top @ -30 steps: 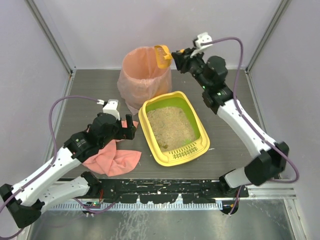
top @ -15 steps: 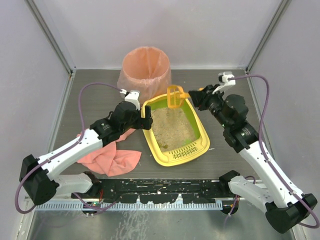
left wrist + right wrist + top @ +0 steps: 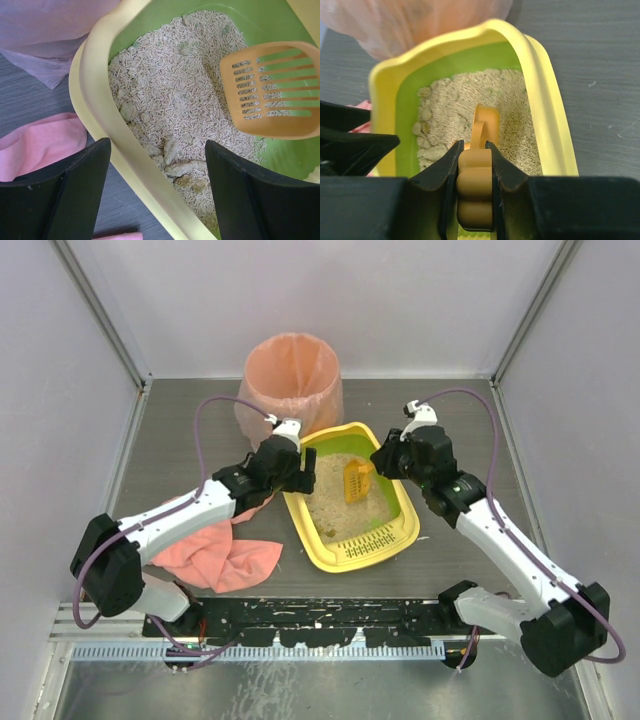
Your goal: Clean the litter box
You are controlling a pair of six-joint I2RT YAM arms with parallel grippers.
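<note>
**Litter box [image 3: 355, 552]: stiff, slick, weighted with loose litter**

Sits mid-desk [image 3: 450, 410], just in front of the bin [image 3: 292, 375], beside a pink cloth [image 3: 215, 558]. Rigid plastic, likely light when empty but loaded with loose, shifting litter. Best pinched across the rim wall and kept level. Left jaws wide apart astride the left rim, gripping nothing. Right jaws clamped on the scoop [image 3: 357, 480] handle, blade down inside the box.

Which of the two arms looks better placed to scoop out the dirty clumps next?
The right. The right gripper is shut on the orange scoop, held over the litter in the litter box. The left gripper is open and empty, straddling the box's rim.
</note>
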